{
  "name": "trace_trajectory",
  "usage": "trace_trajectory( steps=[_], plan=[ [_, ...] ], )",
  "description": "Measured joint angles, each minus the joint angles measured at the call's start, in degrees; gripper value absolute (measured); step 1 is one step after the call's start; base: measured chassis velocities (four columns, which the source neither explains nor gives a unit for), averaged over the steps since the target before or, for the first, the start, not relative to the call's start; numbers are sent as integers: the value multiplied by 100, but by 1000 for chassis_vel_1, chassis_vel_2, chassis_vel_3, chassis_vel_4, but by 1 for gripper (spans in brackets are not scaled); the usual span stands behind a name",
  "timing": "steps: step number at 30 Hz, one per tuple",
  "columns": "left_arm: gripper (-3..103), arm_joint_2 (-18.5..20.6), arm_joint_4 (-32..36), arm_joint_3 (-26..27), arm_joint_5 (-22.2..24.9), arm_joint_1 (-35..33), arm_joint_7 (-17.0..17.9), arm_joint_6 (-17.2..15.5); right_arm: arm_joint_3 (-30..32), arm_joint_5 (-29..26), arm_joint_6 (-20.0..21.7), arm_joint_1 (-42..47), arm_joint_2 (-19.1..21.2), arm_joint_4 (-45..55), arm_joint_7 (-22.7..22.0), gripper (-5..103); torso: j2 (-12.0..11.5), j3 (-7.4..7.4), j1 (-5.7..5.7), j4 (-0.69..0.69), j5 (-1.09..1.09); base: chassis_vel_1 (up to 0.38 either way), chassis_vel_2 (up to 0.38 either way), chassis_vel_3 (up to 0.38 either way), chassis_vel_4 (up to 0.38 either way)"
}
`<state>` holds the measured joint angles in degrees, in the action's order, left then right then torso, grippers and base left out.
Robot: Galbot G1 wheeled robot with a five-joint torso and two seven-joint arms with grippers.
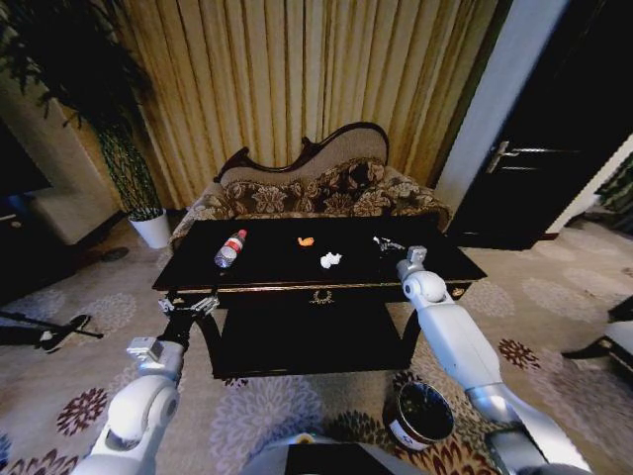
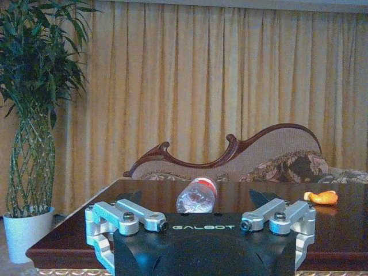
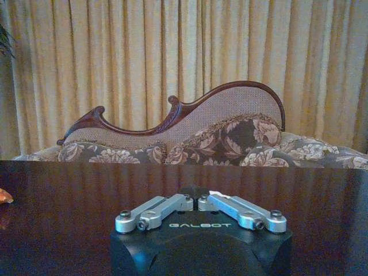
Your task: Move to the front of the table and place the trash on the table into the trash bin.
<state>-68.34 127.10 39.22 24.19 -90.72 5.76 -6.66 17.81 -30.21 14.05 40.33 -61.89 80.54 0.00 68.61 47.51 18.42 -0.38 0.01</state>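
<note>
Left gripper (image 1: 190, 305), jaws spread, hovers at table (image 1: 297, 282) front edge; right gripper (image 1: 389, 242) jaws pressed together.

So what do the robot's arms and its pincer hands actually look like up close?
Both arms are smooth, rounded white shells with grey metallic joints. The left gripper sits on a black block marked GALBOT in pale letters, carrying silver metal finger links held by dark bolts. The right gripper has the same black lettered block and silver bolted links. In the head view each wrist carries a small grey box.
</note>
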Motion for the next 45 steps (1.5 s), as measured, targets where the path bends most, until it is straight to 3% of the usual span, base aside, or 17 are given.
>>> trace_trajectory(
  steps=[13, 25, 45],
  plan=[
    [100, -21, -29, 6, -6, -8, -30, 25, 128, -18, 1, 71, 6, 185, 0, 0, 0, 0, 0, 2, 0, 0, 0, 0, 0],
    [100, -66, -83, -30, -22, 10, -48, 43, 709, -292, 77, 670, 241, 1475, 0, 0, 0, 0, 0, 0, 0, 0, 0, 0, 0],
    [100, -49, -86, -13, -22, 34, -48, 54, 1173, -380, 92, 1130, 344, 1730, -1, 0, 0, 0, 1, 0, 0, 27, -33, -30, 31]
  ],
)
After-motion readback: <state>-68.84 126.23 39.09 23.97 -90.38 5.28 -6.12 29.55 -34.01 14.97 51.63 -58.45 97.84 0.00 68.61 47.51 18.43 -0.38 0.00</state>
